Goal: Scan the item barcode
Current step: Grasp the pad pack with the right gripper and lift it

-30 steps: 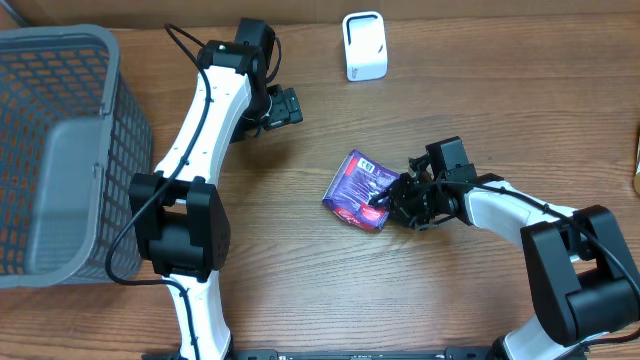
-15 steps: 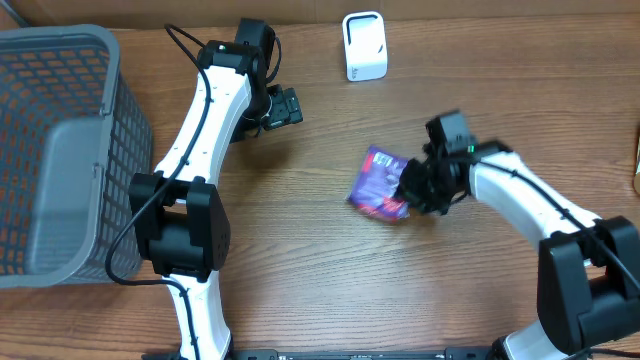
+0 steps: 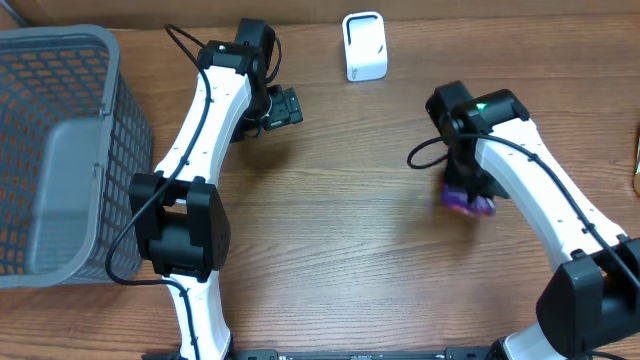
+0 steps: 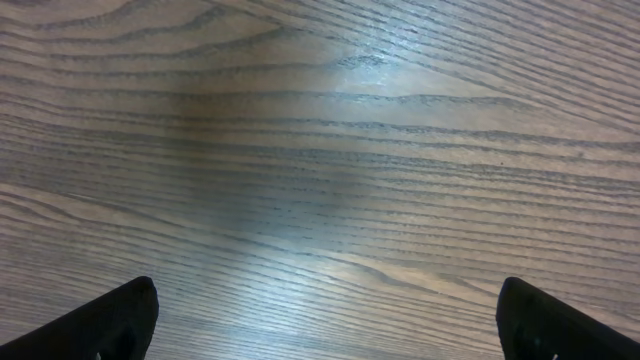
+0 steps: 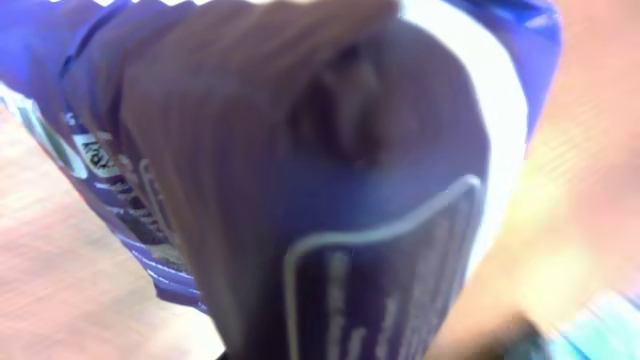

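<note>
Up top, in the overhead view, the surface [image 3: 330,270] is brown wood with long wavy lines. A grey basket [image 3: 112,150] made of plastic mesh sits at the left edge. A white scanner [image 3: 364,45], boxy with round corners, stands near the far edge. The middle of the surface has lots of open room. The left fingers [image 3: 287,106] are spread wide, well apart from everything. The right fingers [image 3: 466,186] are pinched on a purple packet [image 3: 470,204], right of the middle and well apart from the white scanner. The packet looks small, soft and blurry here.

Next, the left wrist view shows smooth wood with a shiny spot. Two dark finger tips [image 4: 112,318] poke in at the bottom corners, far apart, with only wood between them.

Last, the right wrist view is filled by the purple packet [image 5: 300,150]. It is shiny and crinkled, with a thin white curved line around a dark panel. It is too blurry to read any bars.
</note>
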Robot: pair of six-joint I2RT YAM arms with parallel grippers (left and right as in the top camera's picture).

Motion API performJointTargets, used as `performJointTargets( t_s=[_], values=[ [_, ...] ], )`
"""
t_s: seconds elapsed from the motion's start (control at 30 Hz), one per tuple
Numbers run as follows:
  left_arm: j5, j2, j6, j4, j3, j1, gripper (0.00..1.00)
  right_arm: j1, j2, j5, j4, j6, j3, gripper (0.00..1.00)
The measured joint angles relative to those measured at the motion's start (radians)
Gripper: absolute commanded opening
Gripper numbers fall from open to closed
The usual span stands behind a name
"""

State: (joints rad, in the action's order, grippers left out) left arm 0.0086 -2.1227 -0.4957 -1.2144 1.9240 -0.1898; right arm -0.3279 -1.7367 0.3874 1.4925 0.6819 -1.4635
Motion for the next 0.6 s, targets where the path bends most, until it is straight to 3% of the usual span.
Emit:
performJointTargets(
  t_s=[0.17, 0.4, 0.6],
  values=[
    [-0.003, 0.000, 0.000, 0.000, 0.000, 0.000, 1.00, 0.000, -0.043, 0.011, 0.120, 0.048, 0.000, 0.08],
    [-0.003, 0.000, 0.000, 0.000, 0.000, 0.000, 1.00, -0.010, -0.078, -0.072, 0.132, 0.067, 0.000, 0.08],
    [-0.003, 0.000, 0.000, 0.000, 0.000, 0.000, 1.00, -0.089, -0.110, -0.142, 0.103, 0.075, 0.000, 0.20]
  ],
)
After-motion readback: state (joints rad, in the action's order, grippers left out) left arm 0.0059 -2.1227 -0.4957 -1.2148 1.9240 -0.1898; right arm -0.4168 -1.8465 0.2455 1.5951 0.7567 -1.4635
